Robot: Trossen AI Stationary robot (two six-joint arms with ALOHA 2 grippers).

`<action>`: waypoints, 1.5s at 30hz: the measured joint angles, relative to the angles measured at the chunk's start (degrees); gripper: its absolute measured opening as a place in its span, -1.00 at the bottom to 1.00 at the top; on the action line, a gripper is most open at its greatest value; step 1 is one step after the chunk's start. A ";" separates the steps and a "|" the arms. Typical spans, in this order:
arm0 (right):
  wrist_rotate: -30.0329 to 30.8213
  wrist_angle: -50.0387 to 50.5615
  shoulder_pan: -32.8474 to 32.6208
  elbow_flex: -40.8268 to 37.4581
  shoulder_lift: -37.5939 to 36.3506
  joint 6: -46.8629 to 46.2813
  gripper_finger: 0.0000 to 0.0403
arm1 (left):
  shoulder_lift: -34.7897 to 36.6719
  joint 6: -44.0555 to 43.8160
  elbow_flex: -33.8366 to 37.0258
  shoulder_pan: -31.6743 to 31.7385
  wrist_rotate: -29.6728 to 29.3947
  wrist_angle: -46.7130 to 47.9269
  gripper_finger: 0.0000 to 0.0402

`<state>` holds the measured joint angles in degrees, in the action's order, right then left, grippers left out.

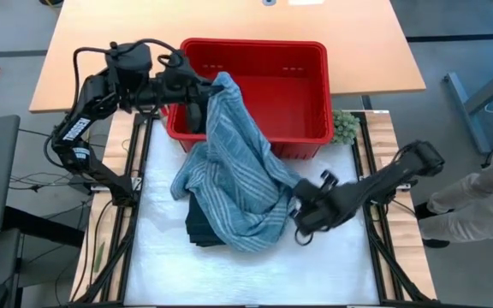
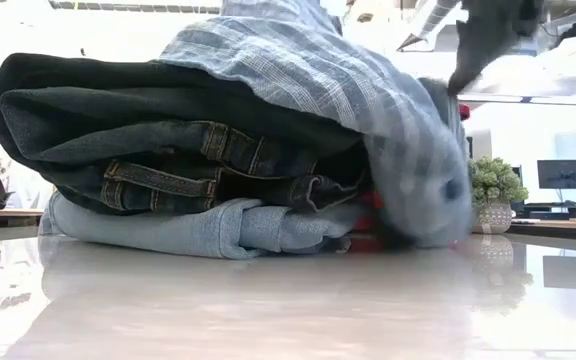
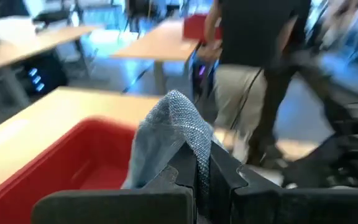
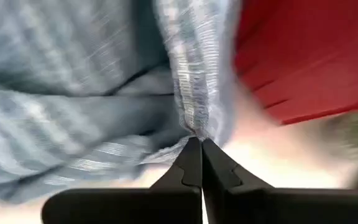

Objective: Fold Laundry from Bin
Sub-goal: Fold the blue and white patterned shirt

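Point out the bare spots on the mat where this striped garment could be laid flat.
Free: the mat strip toward the near edge, and the patch left of the striped garment. Crowded: the middle, with the dark pile, the right claw and the red bin.

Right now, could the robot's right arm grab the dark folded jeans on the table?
Probably not yet. The right gripper is shut on the blue-white striped shirt, which drapes over the dark folded denim jeans, covering most of them from above.

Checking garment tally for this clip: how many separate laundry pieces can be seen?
3, maybe more hidden: striped shirt hanging from the left gripper onto the pile; dark jeans beneath it; light blue garment at the bottom.
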<state>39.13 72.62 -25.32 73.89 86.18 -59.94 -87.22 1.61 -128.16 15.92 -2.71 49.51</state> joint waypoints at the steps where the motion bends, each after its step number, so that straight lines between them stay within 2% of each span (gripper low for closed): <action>1: 0.46 3.05 0.38 2.38 -1.55 1.74 -0.91 | 0.00 -0.81 0.00 0.00 1.10 -1.99 -1.00; 6: 3.60 12.10 2.45 16.67 -9.43 13.60 -0.92 | -0.06 -4.72 -2.53 -0.02 6.13 -10.45 -1.00; 12: -1.93 10.68 6.14 34.31 -16.95 32.25 -0.92 | -0.07 -9.01 -6.50 -0.72 16.37 -23.41 -1.00; 14: -6.55 8.70 7.41 39.83 -18.76 36.67 -0.92 | 0.73 -10.02 -6.36 -1.59 18.88 -29.53 -1.00; 17: -20.40 3.79 8.34 46.09 -21.05 42.02 -0.92 | 2.81 -11.13 -5.81 -2.82 20.62 -34.33 -1.00; 22: -42.05 -1.60 7.35 48.67 -23.54 43.40 -0.92 | 5.25 -10.10 -5.81 -8.38 21.99 -32.52 -1.00; 25: -48.79 -1.39 4.99 46.43 -23.70 39.62 -0.92 | 5.73 -6.32 -5.75 -15.14 21.68 -26.91 -1.00; 28: -51.78 -1.85 1.05 42.96 -23.40 35.42 -0.92 | 5.61 -1.48 -5.75 -24.55 15.37 -21.01 -1.00; 31: -55.48 -5.13 -4.25 40.23 -22.61 32.76 -0.91 | 4.10 5.28 -5.75 -35.31 7.31 -19.90 -1.00; 34: -55.82 -10.25 -9.30 39.91 -21.93 33.91 -0.90 | 1.27 16.84 -5.70 -44.41 2.20 -24.96 -1.00; 37: -55.07 -14.04 -12.15 42.01 -22.30 39.37 -0.92 | -1.89 33.96 -6.66 -51.28 -1.45 -33.18 -1.00; 39: -53.28 -15.26 -12.65 43.46 -23.13 43.41 -0.92 | -2.74 47.15 -6.46 -54.53 -3.57 -39.27 -1.00; 41: -52.53 -15.47 -12.36 44.04 -23.48 46.91 -0.92 | -3.28 58.28 -6.54 -56.31 -3.96 -41.51 -1.00; 43: -50.20 -14.73 -11.66 44.04 -24.38 49.79 -0.92 | -3.81 64.71 -6.58 -56.52 -5.40 -42.25 -1.00; 45: -44.30 -12.30 -10.42 44.02 -25.22 51.27 -0.92 | -4.40 66.61 -6.48 -55.83 -11.68 -43.97 -1.00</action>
<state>-5.17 60.33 -35.74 117.91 60.96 -8.68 -91.62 68.22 -134.64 -39.91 -14.40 5.54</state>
